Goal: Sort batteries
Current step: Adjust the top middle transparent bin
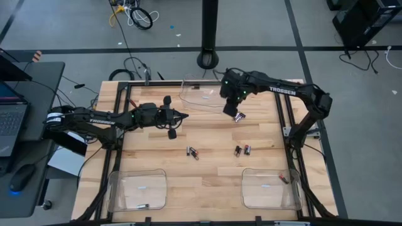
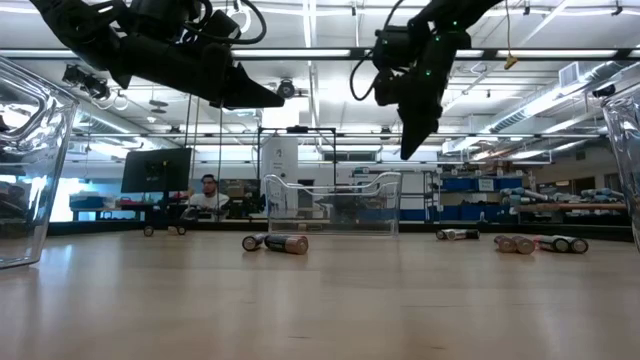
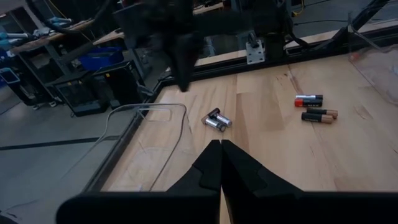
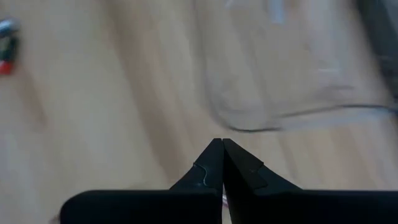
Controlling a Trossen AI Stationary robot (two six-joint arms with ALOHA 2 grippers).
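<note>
I had both arms raised over the far half of the tabletop (image 1: 207, 182), nothing in either grip. The left gripper (image 1: 184, 116) pointed toward the middle, its fingers (image 3: 211, 168) pressed together. The right gripper (image 1: 237, 116) hung just on the near side of the far clear bin (image 1: 201, 92), fingers (image 4: 214, 163) likewise together and empty.

The batteries lay loose on the wood, nearer me than that far bin: three near the tabletop's centre, touching each other, and another small group (image 1: 242, 150) off to the right of them. Between those two clusters the wood was bare — room to come down. From table height the centre three (image 2: 275, 242) lay flat in front of the far bin's wall (image 2: 330, 205), with more cells (image 2: 540, 243) strung out to one side.

Two more clear bins sat against the near edge, well apart from the far bin: the left one (image 1: 137, 189) held a cell (image 1: 142, 206) near its front wall, the right one (image 1: 270, 188) a cell (image 1: 284, 179) beside its outer wall. A person sat in the room well beyond the far bin.
</note>
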